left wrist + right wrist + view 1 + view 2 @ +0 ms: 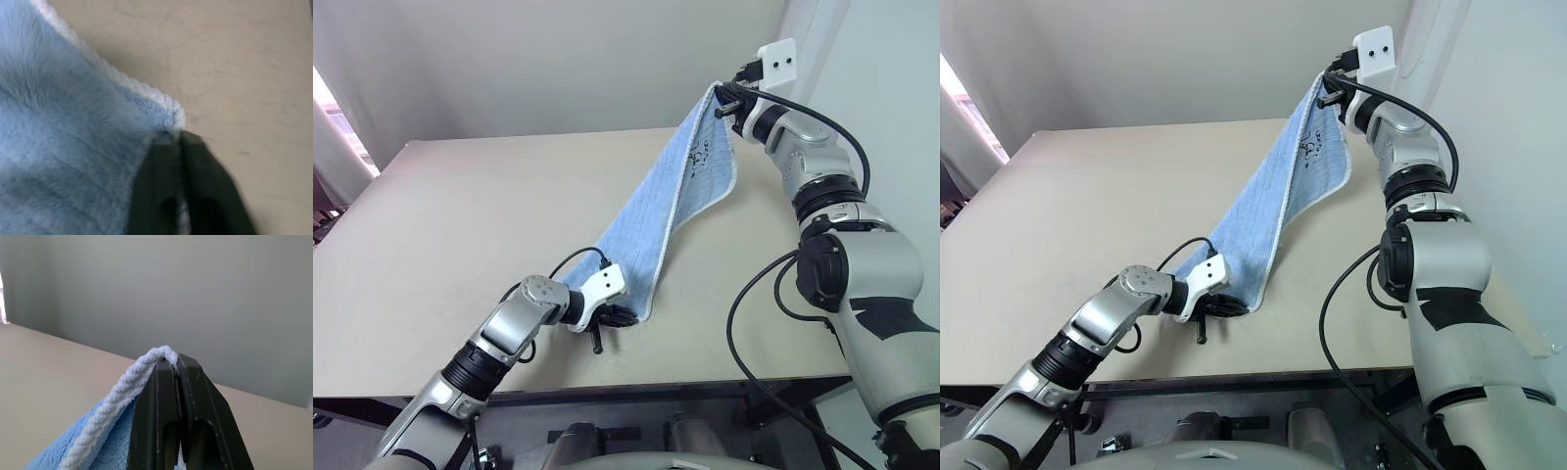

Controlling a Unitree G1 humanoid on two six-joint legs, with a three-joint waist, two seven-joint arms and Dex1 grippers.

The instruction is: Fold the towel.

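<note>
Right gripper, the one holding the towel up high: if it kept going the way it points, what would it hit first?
Probably nothing nearby: the right gripper, shut on the towel, points across the table toward the grey wall.

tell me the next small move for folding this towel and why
Probably lift the left gripper up off the table, spreading the towel in the air. Its fingers are closing on a low corner, the right gripper holds the high corner shut, and the cloth hangs as a narrow, doubled strip between them, not yet flat enough to fold.
</note>
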